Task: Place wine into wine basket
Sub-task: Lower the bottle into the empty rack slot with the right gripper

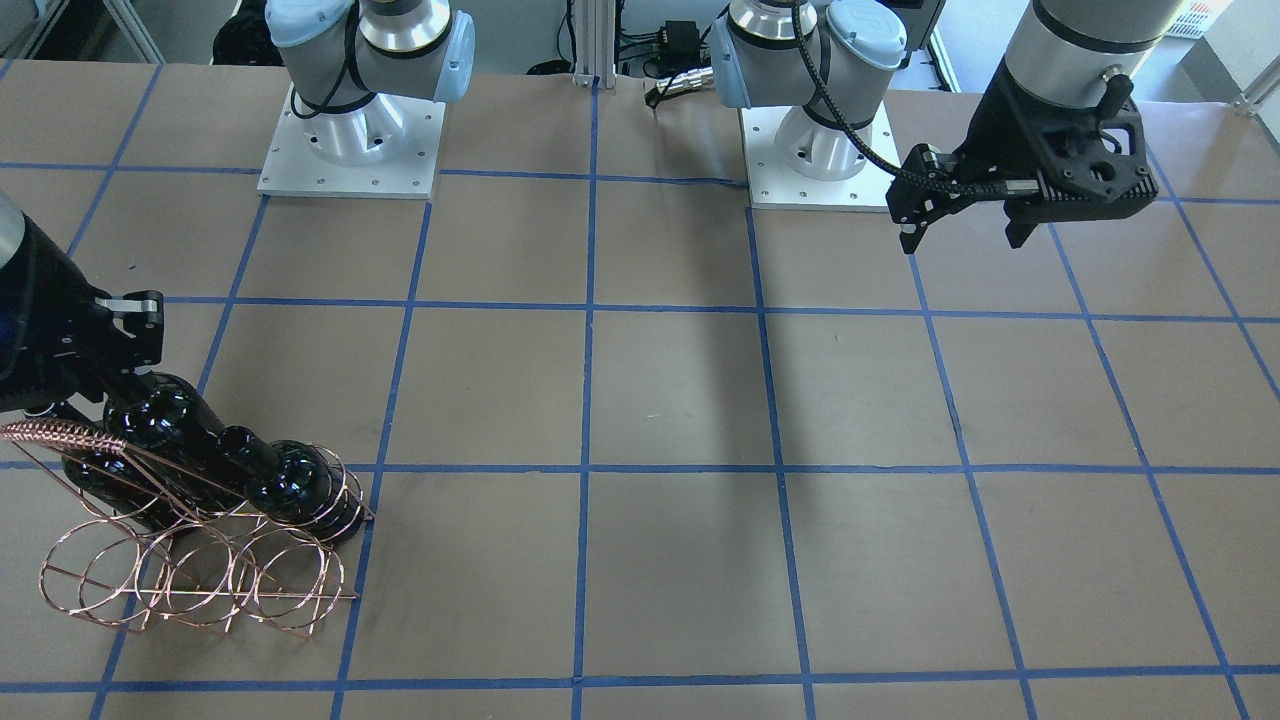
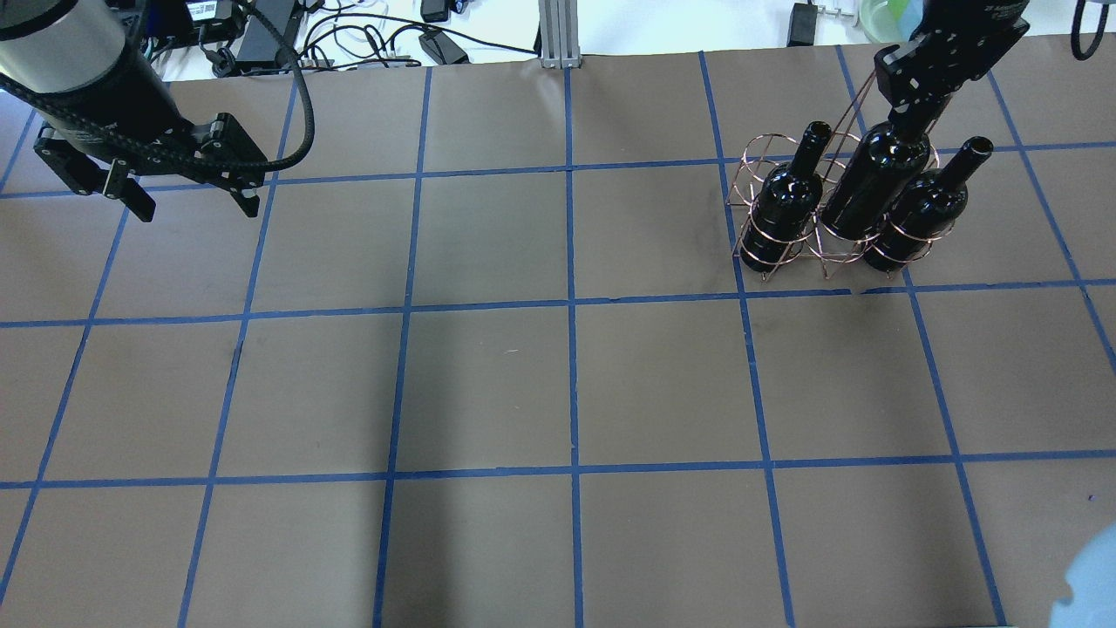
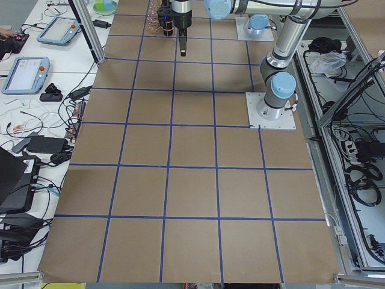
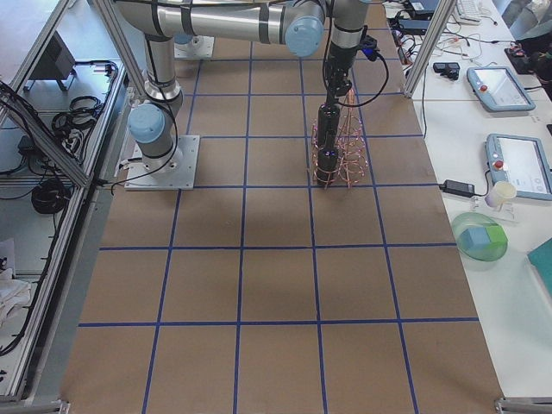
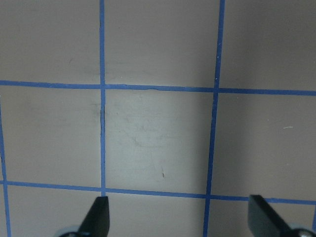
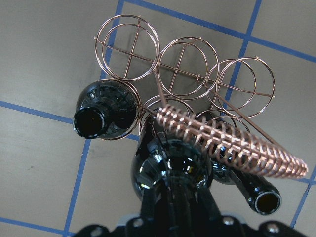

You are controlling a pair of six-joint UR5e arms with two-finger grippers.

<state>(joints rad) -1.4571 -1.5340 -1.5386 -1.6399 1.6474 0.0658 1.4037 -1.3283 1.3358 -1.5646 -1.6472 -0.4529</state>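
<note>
Right end effector (image 2: 911, 131) is clenched on the neck of the wine bottle (image 2: 872, 187), gripping from above. The bottle is upright w/ its lower body inside the mid ring of the wine basket (image 1: 200, 598), in the row nearer the robot. Can't tell whether its base is down on the counter (image 2: 558, 392) or just off it. A second bottle (image 2: 785, 201) is in the ring on the side toward the counter's middle and a third bottle (image 2: 924, 209) in the ring on the outer side. Both are seated, open mouths up, each just beside the held one. The 3 rings in the far row hold nothing. The basket's twisted-wire handle (image 6: 232, 143) runs at a slant just beside the held bottle's shoulder in the right wrist view, touching or not I can't tell. The basket sits on the robot's right half of the counter, toward the far edge, across a blue tape line (image 2: 907, 288). Left end effector (image 2: 193, 205) is released: its fingers (image 5: 96, 217) are spread wide w/ nothing btwn them. It hangs above bare brown counter on the robot's left side, well apart from basket and bottles. The left wrist view shows only tape grid under it.
</note>
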